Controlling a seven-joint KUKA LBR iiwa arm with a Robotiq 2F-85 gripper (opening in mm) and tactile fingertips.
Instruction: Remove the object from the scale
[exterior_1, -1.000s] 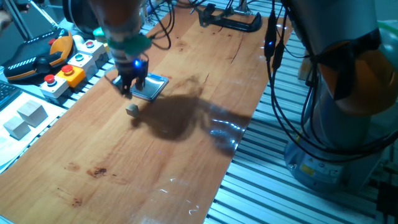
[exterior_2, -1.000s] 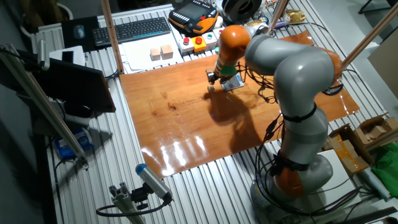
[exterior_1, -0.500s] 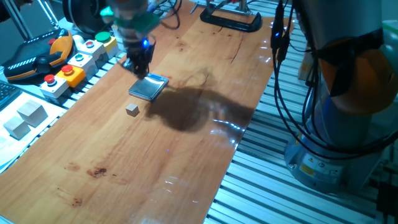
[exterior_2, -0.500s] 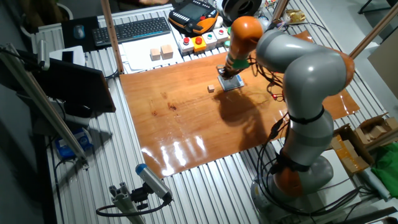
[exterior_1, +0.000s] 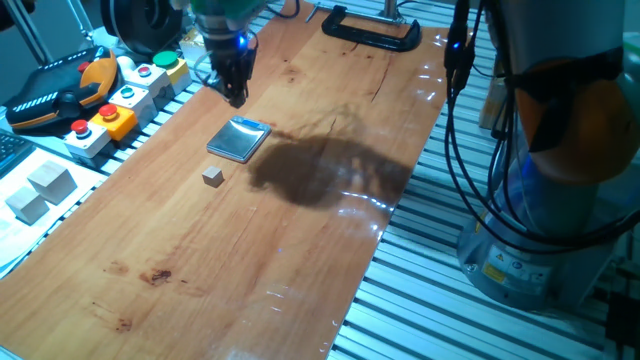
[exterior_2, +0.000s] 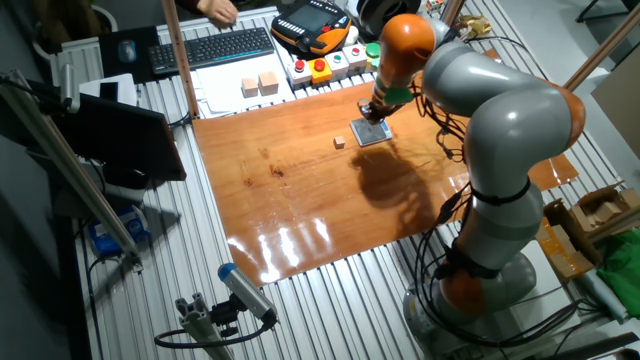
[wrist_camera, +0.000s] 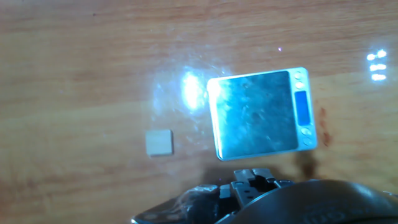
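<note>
The dark two-finger gripper (wrist_camera: 252, 186) is cut off at the hand view's bottom edge; its fingers are shut with no gap.

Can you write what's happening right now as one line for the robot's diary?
cube: on table beside scale, apart | scale: bare | gripper: raised past scale, holding nothing | task: looks done

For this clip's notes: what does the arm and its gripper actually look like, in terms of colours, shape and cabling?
The arm is built of thick, rounded silver-grey segments with orange bands at the joints, on a rounded base. Black cables hang in loops alongside it. The gripper is small and dark with two thin black fingers, sits below a teal-green collar and has a blue light glowing on it.
</note>
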